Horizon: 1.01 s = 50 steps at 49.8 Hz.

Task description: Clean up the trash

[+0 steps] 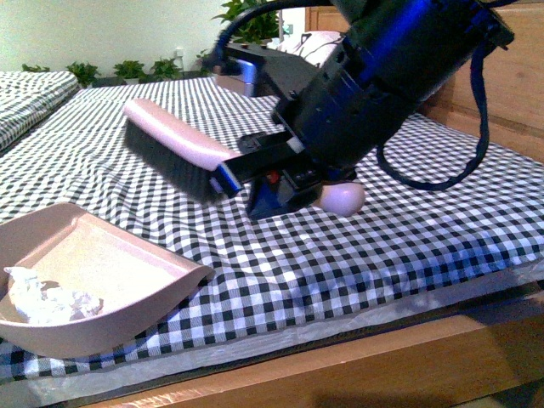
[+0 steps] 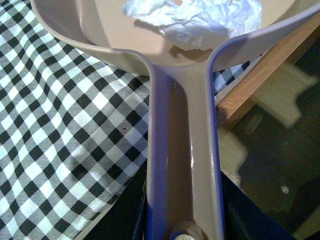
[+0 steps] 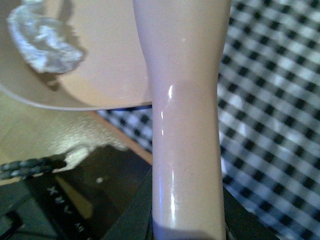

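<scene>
I'm seeing the trash [image 1: 47, 299], a crumpled white wad, thin and light, already sitting in the dustpan [image 1: 127, 310] near its back wall, at the near edge of the bed. The left gripper is partly showing in its own wrist view, clamped on the pan handle [image 2: 182, 165], a smooth glossy pink channel. Risk: the pan is overhanging the wooden bed rail [image 2: 260, 70], so any tilt is going to spill the wad to the floor. Further out, the right gripper [image 1: 280, 174] is clenched on the brush [image 1: 183, 149], with its rounded pink back and dark bristles, held above the checked cloth [image 1: 365, 246]. Swinging it near could flick the wad out.
</scene>
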Tool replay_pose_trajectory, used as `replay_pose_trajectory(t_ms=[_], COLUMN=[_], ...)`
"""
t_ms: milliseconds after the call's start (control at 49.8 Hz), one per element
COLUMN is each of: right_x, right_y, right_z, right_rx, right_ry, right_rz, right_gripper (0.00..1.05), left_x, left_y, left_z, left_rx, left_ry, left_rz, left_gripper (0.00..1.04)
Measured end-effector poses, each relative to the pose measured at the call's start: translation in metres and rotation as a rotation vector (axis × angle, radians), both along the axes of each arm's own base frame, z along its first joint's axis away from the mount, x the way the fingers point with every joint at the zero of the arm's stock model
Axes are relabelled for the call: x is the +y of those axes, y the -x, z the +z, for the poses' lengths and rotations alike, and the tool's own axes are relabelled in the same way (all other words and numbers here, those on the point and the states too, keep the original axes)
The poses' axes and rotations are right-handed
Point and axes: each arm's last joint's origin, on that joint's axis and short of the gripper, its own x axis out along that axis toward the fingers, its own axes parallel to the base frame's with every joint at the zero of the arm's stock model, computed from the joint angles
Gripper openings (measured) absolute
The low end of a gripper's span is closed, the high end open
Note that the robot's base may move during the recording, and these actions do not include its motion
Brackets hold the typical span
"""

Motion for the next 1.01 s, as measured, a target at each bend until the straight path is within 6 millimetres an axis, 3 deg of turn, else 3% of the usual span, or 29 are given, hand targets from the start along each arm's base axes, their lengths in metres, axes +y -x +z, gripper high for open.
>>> replay_pose_trajectory(t_ms=[181, 261, 422, 543, 643, 824, 1005], right_x=[-0.033, -0.055, -0.112, -0.163, -0.189, -0.209, -0.216], right_y=[-0.015, -0.011, 0.009, 0.040, 0.068, 0.115, 0.148], right_z=[0.012, 0.029, 0.061, 0.082, 0.100, 0.124, 0.140], right_rx=[-0.113, -0.136, -0.178, -0.234, -0.294, -0.406, -0.494], right_ry=[-0.080, -0.153, -0.301, -0.405, -0.479, -0.558, -0.608], right_rz=[-0.212, -0.294, -0.426, -0.520, -0.559, -0.571, -0.579], right_gripper=[0.18, 0.18, 0.18, 0.18, 0.18, 0.18, 0.18], left_x=[0.001, 0.002, 0.008, 0.011, 0.005, -0.023, -0.042], left_y=[0.000, -0.001, 0.000, 0.009, 0.021, 0.051, 0.081], left_z=[0.001, 0.005, 0.033, 0.050, 0.066, 0.092, 0.105], left_rx=[-0.051, -0.163, -0.325, -0.411, -0.493, -0.616, -0.660], left_ry=[0.034, 0.096, 0.215, 0.298, 0.341, 0.375, 0.413], left_rz=[0.000, 0.066, 0.304, 0.557, 0.661, 0.641, 0.589], left_gripper=[0.28, 0.28, 0.28, 0.28, 0.28, 0.28, 0.28])
